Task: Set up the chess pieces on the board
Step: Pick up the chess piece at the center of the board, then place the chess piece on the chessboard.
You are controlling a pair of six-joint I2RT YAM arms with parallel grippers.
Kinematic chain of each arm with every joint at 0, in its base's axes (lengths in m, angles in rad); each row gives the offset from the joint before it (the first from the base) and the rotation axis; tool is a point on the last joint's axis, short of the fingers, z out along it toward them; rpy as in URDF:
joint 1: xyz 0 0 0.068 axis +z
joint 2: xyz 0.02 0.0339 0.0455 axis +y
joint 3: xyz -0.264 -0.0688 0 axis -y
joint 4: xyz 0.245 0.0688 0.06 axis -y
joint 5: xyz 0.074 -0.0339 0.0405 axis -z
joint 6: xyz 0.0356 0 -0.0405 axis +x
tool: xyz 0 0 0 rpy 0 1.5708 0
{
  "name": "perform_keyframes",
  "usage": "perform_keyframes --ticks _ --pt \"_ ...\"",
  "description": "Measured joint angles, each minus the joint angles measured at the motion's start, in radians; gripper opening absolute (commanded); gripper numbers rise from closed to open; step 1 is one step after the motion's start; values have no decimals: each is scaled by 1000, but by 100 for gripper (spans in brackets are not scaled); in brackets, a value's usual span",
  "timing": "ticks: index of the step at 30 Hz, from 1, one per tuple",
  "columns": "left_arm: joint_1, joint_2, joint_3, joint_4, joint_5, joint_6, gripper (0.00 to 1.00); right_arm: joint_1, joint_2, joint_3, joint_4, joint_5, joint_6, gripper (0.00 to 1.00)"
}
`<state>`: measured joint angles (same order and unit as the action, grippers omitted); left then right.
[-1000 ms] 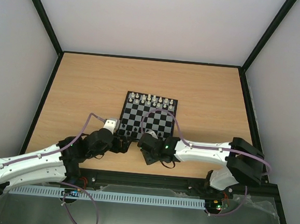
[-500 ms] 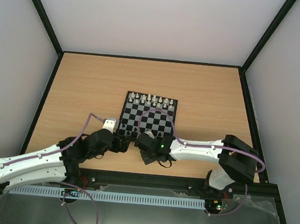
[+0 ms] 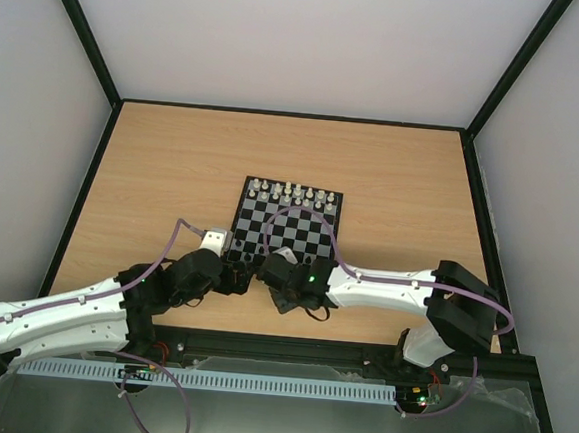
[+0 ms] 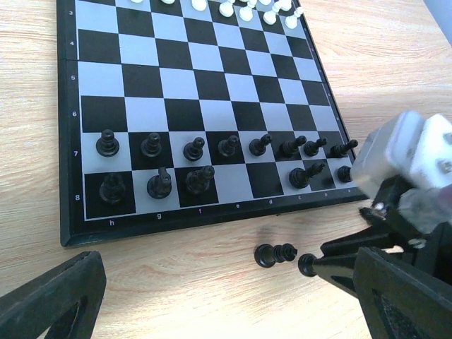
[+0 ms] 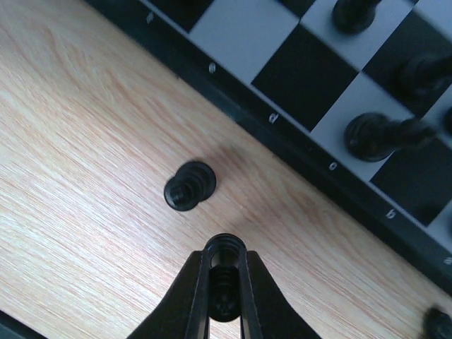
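Idling my left gripper (image 4: 226, 289), fingers (image 4: 49, 300) wide apart, by the board (image 4: 68, 127) | back rank had three squares bare | one loose piece (image 4: 274, 254) stood on the table (image 4: 176, 282) off the rim | my right gripper (image 5: 224, 247) just clamped onto the second loose piece (image 5: 224, 286); lift next.

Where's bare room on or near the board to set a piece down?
Free: squares e8 and d8, between the f8 piece and the c8 piece; also b8 and the middle ranks of the board, between black pawns and white pieces. Crowded: table strip at the near edge, where a loose black piece sits beside the right gripper, shut on a second black piece.
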<state>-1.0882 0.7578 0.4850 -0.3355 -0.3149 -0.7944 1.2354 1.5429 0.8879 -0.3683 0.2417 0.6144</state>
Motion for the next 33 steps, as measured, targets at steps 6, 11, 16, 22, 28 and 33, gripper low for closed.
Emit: perform_keyframes --ticks 6,11,16,22,28,33 --pt "0 -11 0 1 -2 0 99 -20 -31 76 -48 48 -9 1" --pt "0 -23 0 0 -6 -1 99 -63 -39 129 -64 67 -30 1" --pt "0 -27 0 0 -9 -2 99 -103 -27 166 -72 70 -58 1" --pt "0 -27 0 0 -10 -3 99 -143 31 187 -65 57 -89 1" --pt "0 -27 0 0 -10 -3 99 -169 79 187 -51 37 -106 2" --pt "0 -27 0 0 -10 -3 99 -180 103 187 -37 25 -114 2"
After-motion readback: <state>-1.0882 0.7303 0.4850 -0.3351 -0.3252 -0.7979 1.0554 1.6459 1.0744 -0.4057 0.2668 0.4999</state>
